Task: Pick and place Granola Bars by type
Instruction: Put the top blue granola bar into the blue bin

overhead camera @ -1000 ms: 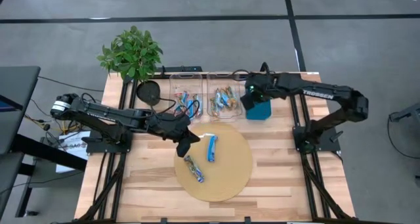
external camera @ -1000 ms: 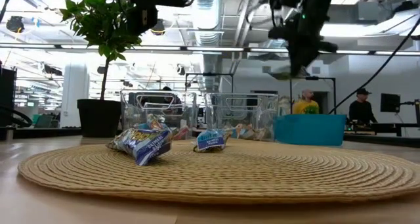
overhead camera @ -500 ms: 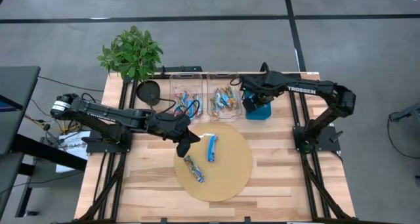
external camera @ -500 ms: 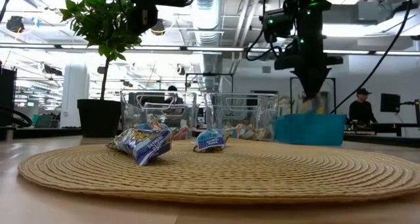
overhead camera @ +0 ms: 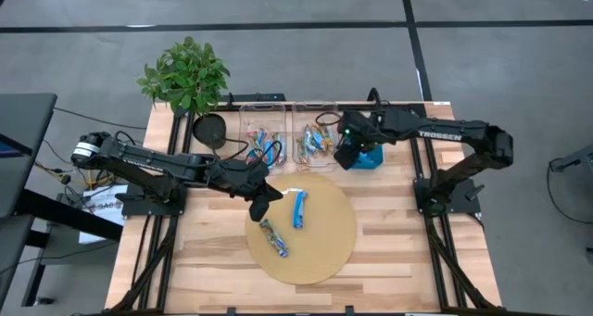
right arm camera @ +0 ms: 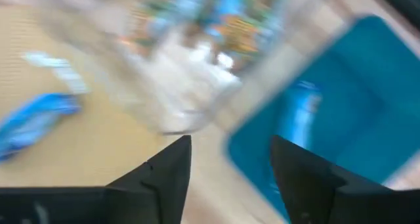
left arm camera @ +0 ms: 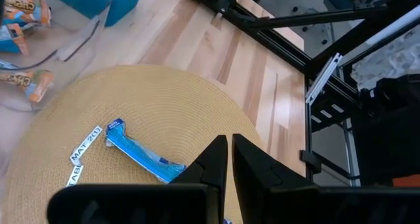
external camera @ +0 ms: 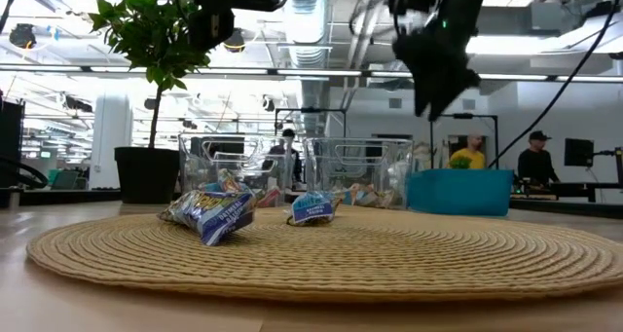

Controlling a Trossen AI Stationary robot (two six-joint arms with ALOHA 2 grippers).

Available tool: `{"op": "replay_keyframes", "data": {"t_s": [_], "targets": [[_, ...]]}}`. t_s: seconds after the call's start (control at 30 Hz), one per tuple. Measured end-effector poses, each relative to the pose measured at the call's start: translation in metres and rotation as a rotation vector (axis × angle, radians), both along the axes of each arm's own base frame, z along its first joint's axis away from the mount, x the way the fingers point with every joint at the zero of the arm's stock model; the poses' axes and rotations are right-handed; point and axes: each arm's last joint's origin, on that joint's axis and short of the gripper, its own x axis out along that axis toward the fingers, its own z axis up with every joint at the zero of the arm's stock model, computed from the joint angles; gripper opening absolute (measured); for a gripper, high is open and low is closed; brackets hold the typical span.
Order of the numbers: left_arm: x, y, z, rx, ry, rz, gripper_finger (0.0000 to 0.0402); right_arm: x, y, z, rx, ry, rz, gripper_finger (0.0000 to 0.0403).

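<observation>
Two wrapped Granola Bars lie flat on the round woven mat [overhead camera: 326,251]: a blue one [overhead camera: 299,208] and a second [overhead camera: 273,237] nearer the front edge. More bars fill two clear bins [overhead camera: 262,121] [overhead camera: 313,121] at the back. My left gripper [overhead camera: 264,194] hovers shut over the mat's left rim, beside the blue bar [left arm camera: 141,155]. My right gripper [right arm camera: 230,165] stands open in the air by the left side of the teal tray [overhead camera: 369,158]. In the blurred right wrist view a blue streak [right arm camera: 303,102] shows inside the tray.
A potted plant [overhead camera: 185,75] and a black round object [overhead camera: 211,129] stand at the back left corner. Bare wood lies to the right of the mat and along the table's front edge. People show in the room behind the table [external camera: 467,155].
My right gripper has opened above the teal tray and let go of a bar, which fell toward the tray. The gripper has then risen and swung toward the table's left, over the gap between tray and bin.
</observation>
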Motion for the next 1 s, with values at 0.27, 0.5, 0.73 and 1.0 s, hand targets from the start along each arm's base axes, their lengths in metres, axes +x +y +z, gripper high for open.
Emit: {"op": "replay_keyframes", "data": {"t_s": [0.27,0.5,0.73,1.0], "targets": [[0.000,0.001,0.000,-0.012,0.000,0.053,0.0015,0.014,0.049,0.015,0.111,-0.205,0.038,0.0203],[0.000,0.002,-0.001,0.025,0.009,0.057,0.0015,0.043,0.087,-0.012,0.195,-0.196,0.005,0.0202],[0.001,0.001,-0.017,-0.132,0.129,0.171,0.0015,0.050,0.100,-0.020,0.145,-0.204,-0.024,0.0205],[0.036,-0.008,-0.049,-0.262,0.251,0.267,0.0015,0.017,0.096,0.012,0.051,-0.207,0.036,0.0200]]}}
